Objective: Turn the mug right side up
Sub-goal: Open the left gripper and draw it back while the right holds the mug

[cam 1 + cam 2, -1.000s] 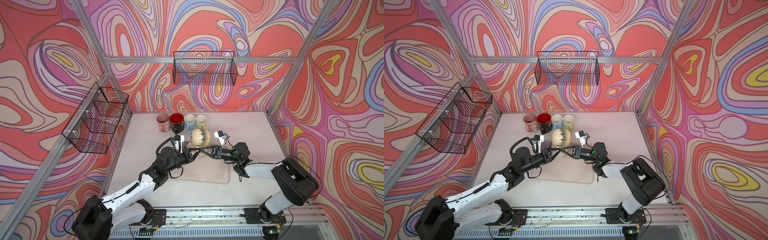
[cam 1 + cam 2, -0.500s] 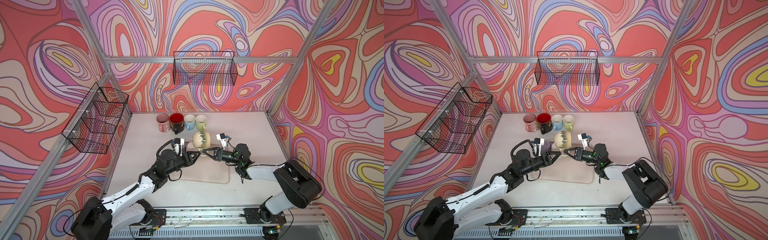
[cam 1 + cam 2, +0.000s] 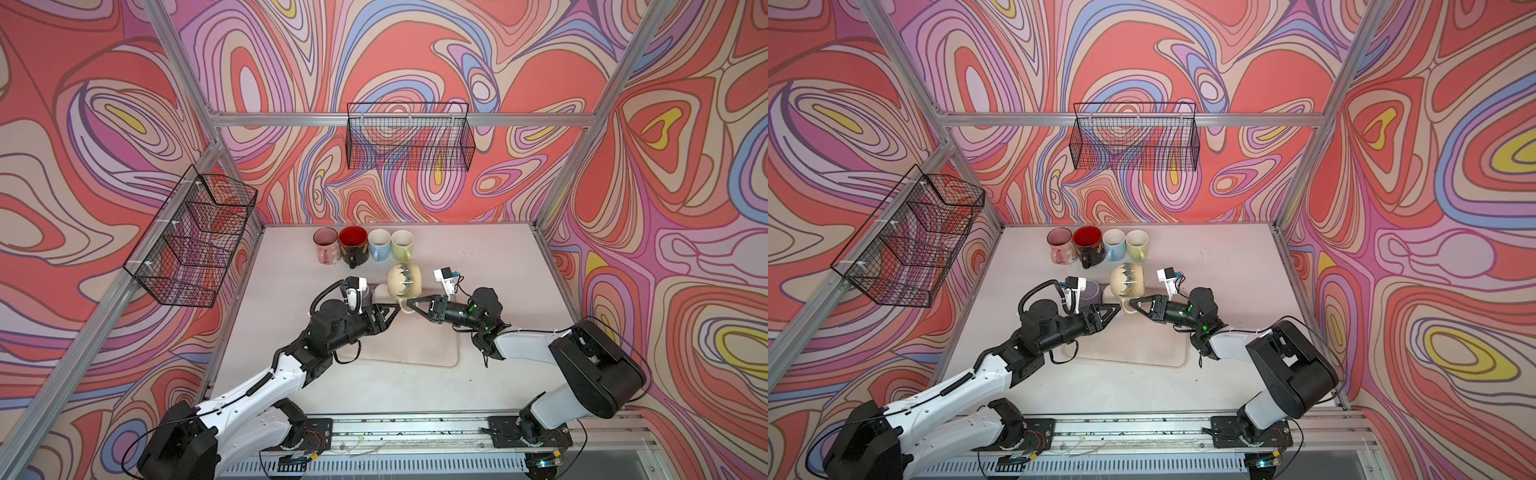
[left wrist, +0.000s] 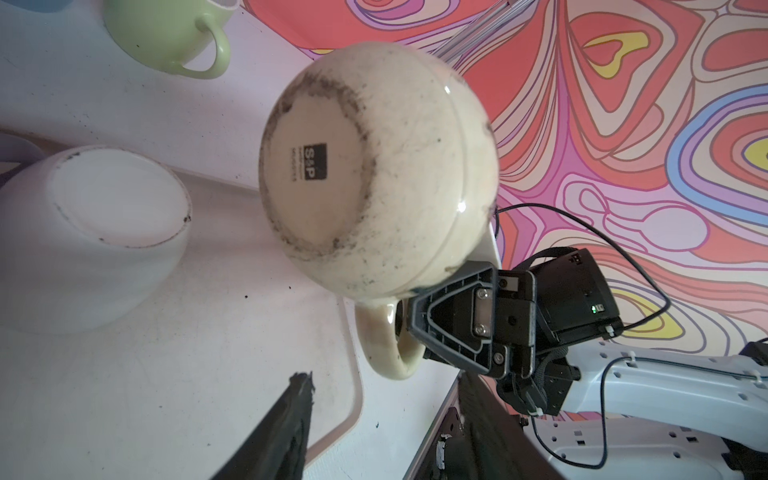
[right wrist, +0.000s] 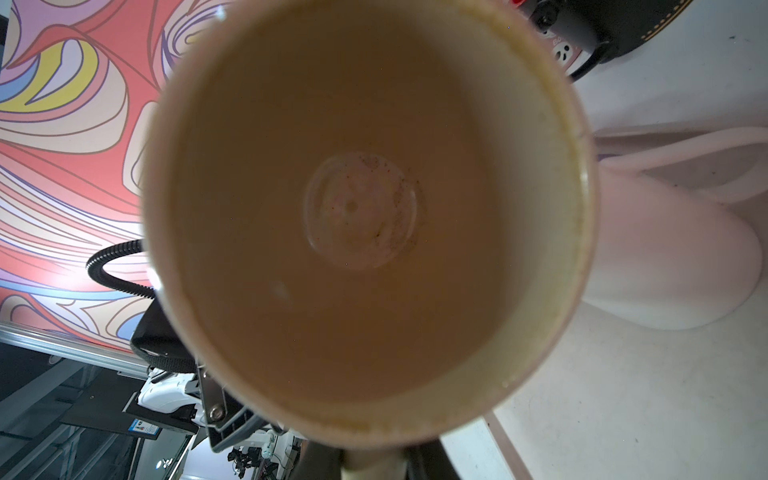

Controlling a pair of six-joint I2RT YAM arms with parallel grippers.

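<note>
Cream ceramic mug with blue-green drips hangs on its side near the far edge of the beige mat, its mouth facing the right arm. The right gripper is clamped on its handle. The left gripper stands parted and empty, just short of that handle. In the right wrist view the mug's inside hides most of the right gripper's fingers.

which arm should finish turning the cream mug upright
Right. The right claw is shut on the cream mug by its handle, holding it aloft; the left claw is open, gripping nothing.
</note>
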